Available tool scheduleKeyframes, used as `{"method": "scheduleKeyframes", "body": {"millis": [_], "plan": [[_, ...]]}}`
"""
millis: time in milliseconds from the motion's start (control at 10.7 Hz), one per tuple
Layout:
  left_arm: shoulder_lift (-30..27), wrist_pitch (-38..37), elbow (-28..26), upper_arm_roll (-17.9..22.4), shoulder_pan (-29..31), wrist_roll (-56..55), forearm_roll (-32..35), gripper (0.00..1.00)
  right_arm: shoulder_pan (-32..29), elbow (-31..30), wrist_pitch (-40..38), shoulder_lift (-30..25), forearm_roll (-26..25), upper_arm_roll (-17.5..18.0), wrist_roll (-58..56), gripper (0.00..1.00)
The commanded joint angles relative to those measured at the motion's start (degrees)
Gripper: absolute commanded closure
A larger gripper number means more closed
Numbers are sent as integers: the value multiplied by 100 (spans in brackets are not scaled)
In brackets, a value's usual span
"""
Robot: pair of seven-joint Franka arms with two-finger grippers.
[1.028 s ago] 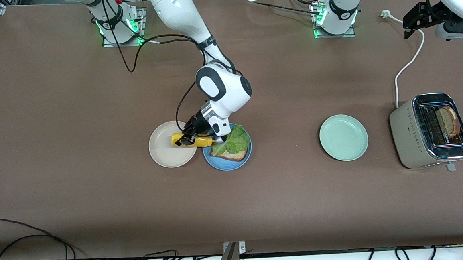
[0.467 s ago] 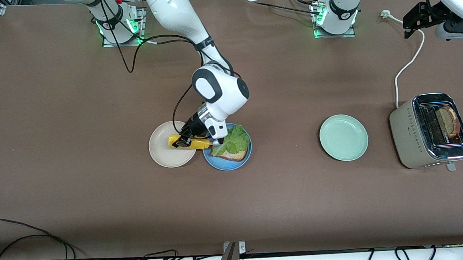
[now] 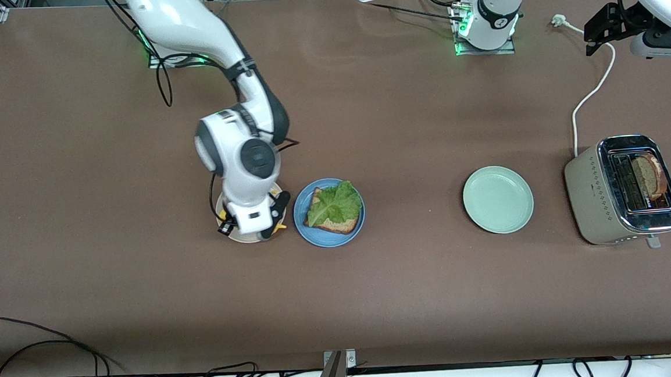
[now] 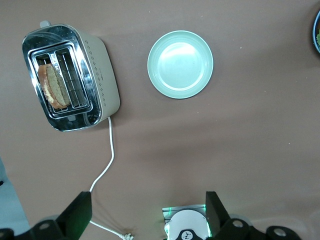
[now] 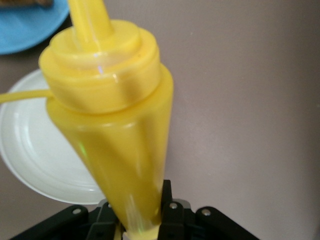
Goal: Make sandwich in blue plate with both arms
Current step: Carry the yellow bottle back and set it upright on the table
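Brown tabletop (image 3: 412,300): right claw (image 5: 142,220), clamped on bottle (image 5: 112,115), hung over white plate (image 5: 35,155), clearing the sandwich (image 3: 334,211); left claw (image 4: 147,222) waited open, empty.

Three plates are counted on the table: one blue plate (image 3: 309,232), one beige-white plate (image 3: 239,237) and one pale green plate (image 3: 498,199). Two bread slices are seen: one (image 3: 340,225) on the blue plate and one (image 3: 650,176) in the toaster's slot. One lettuce leaf (image 3: 334,204) is counted, one toaster (image 3: 592,196) with two slots, and one yellow squeeze bottle (image 5: 112,115). Two robot arms are present, each with one gripper.
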Motion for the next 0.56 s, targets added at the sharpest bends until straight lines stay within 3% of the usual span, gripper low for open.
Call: {"method": "scheduleKeyframes", "body": {"millis": [0,93,187,467], "plan": [[10,-68,92,-18,40,-42,-94,0,-949,-303,328,-435,1924,460,-1198,100],[2,-68,92,-18,40,-42,-94,0,-1213,-312,345,-452,2393,565,-1813,100],[10,-68,92,-18,40,-33,-94,0,-1563,-338,415,-470,2502,749,-2263,100],[10,-60,92,-18,40,-42,-94,0,-3258,-347,328,-435,3142,1863,-3913,100]]}}
